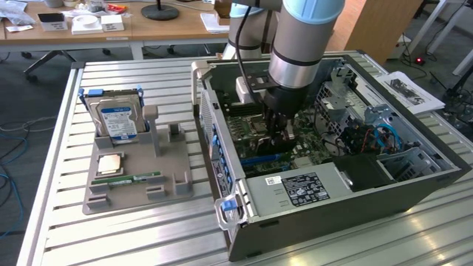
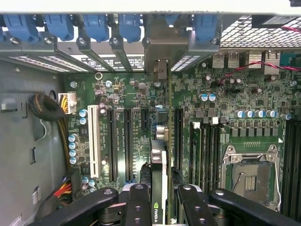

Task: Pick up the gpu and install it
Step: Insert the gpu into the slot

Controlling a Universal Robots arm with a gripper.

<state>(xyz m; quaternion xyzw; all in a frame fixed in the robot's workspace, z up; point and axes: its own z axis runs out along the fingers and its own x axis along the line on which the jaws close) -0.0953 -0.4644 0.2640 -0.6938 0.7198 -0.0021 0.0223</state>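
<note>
In the wrist view my gripper [image 2: 160,195] is shut on the gpu [image 2: 159,160], a thin card seen edge-on with a green logo near my black fingers [image 2: 138,202]. The card stands upright over the green motherboard [image 2: 117,94], between the long black expansion slots [image 2: 129,146]. Its silver end bracket [image 2: 160,56] reaches the row of rear slot covers with blue latches. Whether its edge sits in a slot I cannot tell. In the exterior view the gripper [image 1: 279,132] is lowered deep inside the open computer case [image 1: 355,194].
An empty processor socket [image 2: 249,176] and memory slots [image 2: 209,155] lie beside the card. Cable bundles [image 2: 47,106] hang at one side of the board. Outside the case, a grey holder [image 1: 174,191] carries a hard drive [image 1: 118,119], a processor [image 1: 109,163] and a green memory stick [image 1: 137,179].
</note>
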